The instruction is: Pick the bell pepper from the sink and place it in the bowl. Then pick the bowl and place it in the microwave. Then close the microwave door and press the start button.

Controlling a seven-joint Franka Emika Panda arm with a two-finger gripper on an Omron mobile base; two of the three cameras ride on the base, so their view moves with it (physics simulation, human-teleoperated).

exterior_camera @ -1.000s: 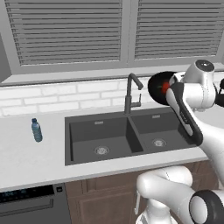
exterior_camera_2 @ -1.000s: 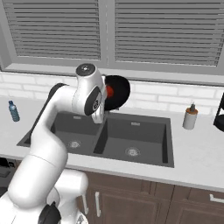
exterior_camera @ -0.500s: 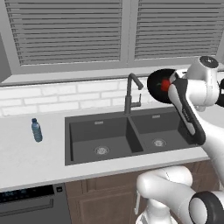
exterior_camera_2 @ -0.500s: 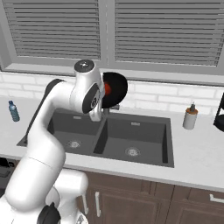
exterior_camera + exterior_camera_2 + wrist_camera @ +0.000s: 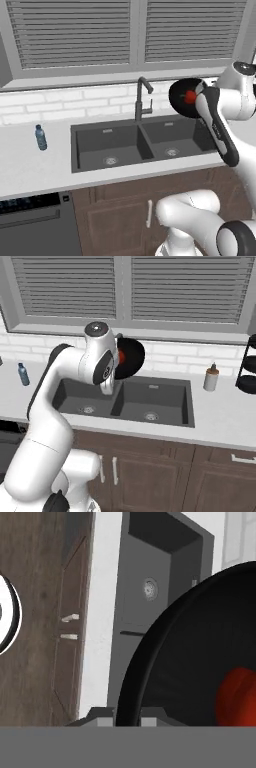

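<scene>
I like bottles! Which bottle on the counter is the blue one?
The blue one is the small water bottle left of the sink. The other bottle, right of the sink, is pale with a dark top.

Bowl held up in front of the sink, pepper inside.

The bowl (image 5: 184,96) is carried tilted on edge in front of the sink (image 5: 142,141), with the bell pepper (image 5: 190,96) in it. The faucet (image 5: 141,98) is set behind the basins. A bottle (image 5: 40,137) stands on the counter (image 5: 30,165), left of the sink.
</scene>
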